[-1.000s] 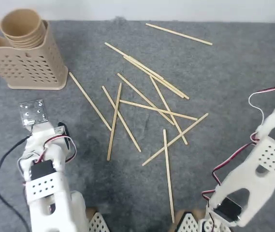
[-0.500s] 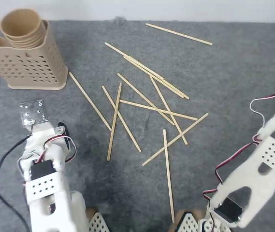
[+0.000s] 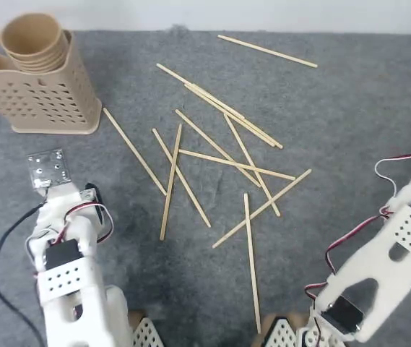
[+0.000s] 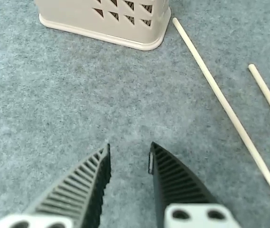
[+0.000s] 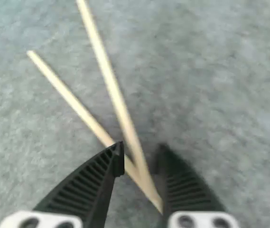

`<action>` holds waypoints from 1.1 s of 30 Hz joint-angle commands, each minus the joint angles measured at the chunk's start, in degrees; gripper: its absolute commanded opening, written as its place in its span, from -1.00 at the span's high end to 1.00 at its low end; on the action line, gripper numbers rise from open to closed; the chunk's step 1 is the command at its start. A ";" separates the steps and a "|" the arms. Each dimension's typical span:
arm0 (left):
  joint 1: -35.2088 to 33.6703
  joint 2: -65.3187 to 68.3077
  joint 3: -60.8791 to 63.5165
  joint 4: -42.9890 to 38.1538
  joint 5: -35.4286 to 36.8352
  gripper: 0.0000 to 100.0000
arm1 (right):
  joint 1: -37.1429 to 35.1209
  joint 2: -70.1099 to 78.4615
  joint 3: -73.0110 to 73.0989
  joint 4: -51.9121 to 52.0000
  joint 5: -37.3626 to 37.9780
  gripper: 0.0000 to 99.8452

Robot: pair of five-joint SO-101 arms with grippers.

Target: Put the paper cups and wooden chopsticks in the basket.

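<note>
My left gripper (image 4: pixel 130 146) hangs spread near the basket (image 3: pixel 46 97), which holds stacked paper cups (image 3: pixel 33 36). Far from it, my right gripper (image 5: pixel 141 147) straddles two crossed chopsticks (image 5: pixel 110 80), jaws apart.

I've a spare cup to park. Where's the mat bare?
Bare mat between the far chopstick and the right arm; also near edge, between the left arm and the nearest chopstick. The crossed chopsticks mid-table are crowded.
</note>
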 commanded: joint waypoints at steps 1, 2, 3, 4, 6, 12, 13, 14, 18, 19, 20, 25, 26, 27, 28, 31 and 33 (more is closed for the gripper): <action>-0.26 -1.23 -0.57 -1.41 -0.44 0.75 | 0.04 -1.01 -0.97 -2.07 1.93 0.97; -0.26 -1.23 -0.57 -1.41 -0.44 0.75 | 0.04 -1.19 -0.97 -2.07 1.85 0.98; -0.26 -1.23 -0.57 -1.41 -0.44 0.75 | 0.04 -1.27 -1.05 -2.07 1.67 0.99; -0.26 -1.23 -0.57 -1.41 -0.44 0.75 | 0.04 -1.36 -1.67 -1.80 1.67 0.99; -0.26 -1.23 -0.57 -1.41 -0.44 0.75 | -0.04 -1.36 -3.96 -0.84 1.67 0.99; -0.26 -1.23 -0.57 -1.41 -0.44 0.75 | -3.47 -1.45 -11.96 3.56 2.02 0.99; -0.26 -1.23 -0.57 -1.41 -0.44 0.75 | -4.35 -1.27 -13.45 4.00 2.02 0.99; -0.35 -1.23 -0.57 -1.41 -0.44 0.75 | -5.14 -1.19 -14.77 4.70 2.02 0.99; -0.35 -1.23 -0.57 -1.32 -0.44 0.75 | -9.36 -1.19 -18.29 6.02 5.45 0.99; -0.35 -1.23 -0.57 -1.32 -0.44 0.75 | -10.77 -1.10 -18.55 6.02 8.09 0.99; -0.35 -1.23 -0.57 -1.32 -0.44 0.75 | -12.26 -1.10 -18.46 6.29 10.90 0.99; -0.35 -1.23 -0.57 -1.32 -0.44 0.75 | -17.98 -0.57 -18.37 9.54 26.46 0.99; -0.44 -1.23 -0.57 -1.32 -0.44 0.75 | -18.59 -0.13 -18.73 10.42 28.57 0.99; -0.44 -1.23 -0.57 -1.32 -0.44 0.75 | -18.95 0.22 -18.81 10.95 30.68 0.99; -0.44 -1.23 -0.57 -1.32 -0.44 0.75 | -19.12 0.66 -18.81 11.12 32.26 0.99; -0.44 -1.23 -0.57 -1.41 -0.44 0.75 | -18.24 1.27 -18.81 11.47 33.49 0.99; -0.44 -1.23 -0.57 -1.41 -0.44 0.75 | -16.66 0.66 -18.81 12.44 30.68 0.98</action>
